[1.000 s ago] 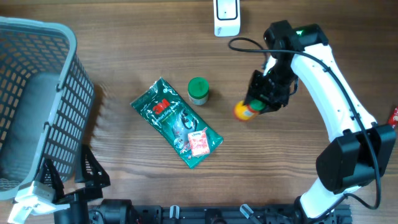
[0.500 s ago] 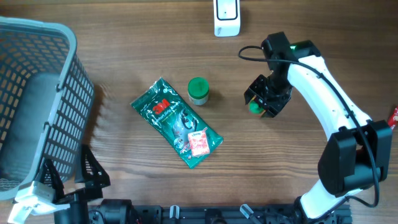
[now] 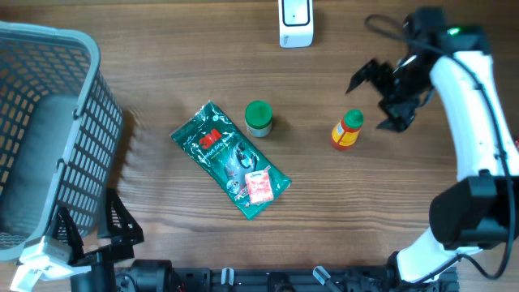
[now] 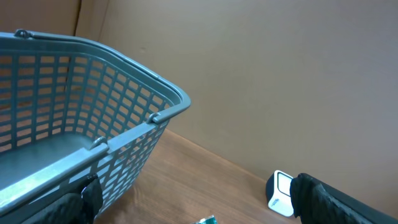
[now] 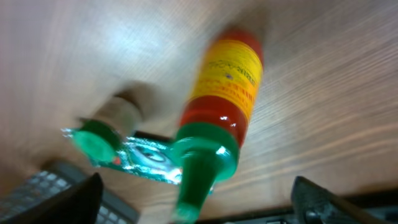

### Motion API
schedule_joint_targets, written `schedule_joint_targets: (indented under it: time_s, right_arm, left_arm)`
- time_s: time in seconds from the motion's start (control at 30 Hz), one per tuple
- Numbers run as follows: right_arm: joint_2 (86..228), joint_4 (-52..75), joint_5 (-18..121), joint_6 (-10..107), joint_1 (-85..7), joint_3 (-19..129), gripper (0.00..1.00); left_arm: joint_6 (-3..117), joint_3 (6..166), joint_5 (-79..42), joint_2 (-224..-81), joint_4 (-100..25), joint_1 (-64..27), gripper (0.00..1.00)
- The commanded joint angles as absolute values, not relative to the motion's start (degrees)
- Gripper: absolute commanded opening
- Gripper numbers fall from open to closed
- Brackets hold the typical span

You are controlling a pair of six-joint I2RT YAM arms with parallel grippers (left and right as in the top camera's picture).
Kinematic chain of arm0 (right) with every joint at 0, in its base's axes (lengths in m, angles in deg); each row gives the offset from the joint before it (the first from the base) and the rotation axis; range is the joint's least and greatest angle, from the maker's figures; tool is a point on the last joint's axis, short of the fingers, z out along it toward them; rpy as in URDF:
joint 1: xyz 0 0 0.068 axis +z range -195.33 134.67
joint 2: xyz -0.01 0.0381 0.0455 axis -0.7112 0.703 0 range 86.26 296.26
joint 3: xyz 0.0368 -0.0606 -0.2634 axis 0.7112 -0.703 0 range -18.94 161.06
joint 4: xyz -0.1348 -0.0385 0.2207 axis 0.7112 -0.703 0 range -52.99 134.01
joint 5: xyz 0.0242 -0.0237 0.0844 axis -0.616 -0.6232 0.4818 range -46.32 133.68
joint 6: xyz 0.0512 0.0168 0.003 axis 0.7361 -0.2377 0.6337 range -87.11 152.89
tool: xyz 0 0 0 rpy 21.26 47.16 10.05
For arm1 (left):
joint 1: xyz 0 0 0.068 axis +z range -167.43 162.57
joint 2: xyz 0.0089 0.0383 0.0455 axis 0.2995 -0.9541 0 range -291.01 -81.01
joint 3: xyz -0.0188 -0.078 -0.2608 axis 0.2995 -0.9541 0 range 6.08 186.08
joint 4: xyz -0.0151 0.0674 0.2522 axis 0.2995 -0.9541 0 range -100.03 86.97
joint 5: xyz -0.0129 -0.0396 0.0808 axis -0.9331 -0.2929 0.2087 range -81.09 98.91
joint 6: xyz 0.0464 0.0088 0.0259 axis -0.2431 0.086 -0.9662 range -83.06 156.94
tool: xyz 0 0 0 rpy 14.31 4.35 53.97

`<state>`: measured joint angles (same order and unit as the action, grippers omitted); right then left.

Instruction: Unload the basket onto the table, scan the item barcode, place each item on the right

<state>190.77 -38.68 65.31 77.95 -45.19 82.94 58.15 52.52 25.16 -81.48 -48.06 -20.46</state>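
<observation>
Sauce bottle (image 3: 346,130) red, yellow label, green cap; basket (image 3: 97,138) grey lattice.

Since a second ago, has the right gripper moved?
Yes. In the overhead view the right gripper has pulled rightward and back, farther from the green-lidded jar, open, leaving the sauce bottle on the table.

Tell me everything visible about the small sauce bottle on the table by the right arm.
The sauce bottle is small and looks like glossy plastic, with red contents, a yellow label with red print too blurred to read, and a green tapered cap, closed. It rests on the wooden table, apparently upright, though a tilt cannot be ruled out. Nothing grips it: the right pincer is open beside it, apart from it.
</observation>
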Motion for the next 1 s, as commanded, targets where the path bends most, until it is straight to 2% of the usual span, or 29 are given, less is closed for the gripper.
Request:
schedule_joint_targets:
  time_s: [0.0, 0.2, 0.37, 0.57, 0.83, 0.93, 0.97]
  right_arm:
    - [189.2, -39.49, 66.07, 79.35, -49.65, 86.88, 1.0]
    - [192.5, -32.74, 68.13, 82.3, -57.04, 73.65, 1.0]
    - [199.87, -21.74, 83.01, 79.31, -56.86, 59.86, 1.0]
    - [205.29, -18.99, 92.65, 72.95, -56.07, 58.16, 1.0]
    - [205.44, -12.56, 96.3, 75.09, -50.94, 56.52, 0.99]
    - [205.44, -12.61, 96.3, 75.04, -50.52, 56.47, 0.86]
    - [205.44, -12.59, 96.17, 74.98, -50.3, 56.45, 0.74]
  left_arm:
    - [58.39, 52.47, 25.49, -81.28, -47.93, -20.74, 1.0]
    - [58.41, 52.47, 25.49, -81.28, -47.93, -20.74, 1.0]
    - [58.39, 52.47, 25.49, -81.28, -47.93, -20.74, 1.0]
    - [58.41, 52.47, 25.49, -81.28, -47.95, -20.74, 1.0]
    - [58.39, 52.47, 25.49, -81.28, -47.95, -20.76, 1.0]
    - [58.41, 52.47, 25.49, -81.28, -47.95, -20.74, 1.0]
    - [58.41, 52.47, 25.49, -81.28, -47.95, -20.74, 1.0]
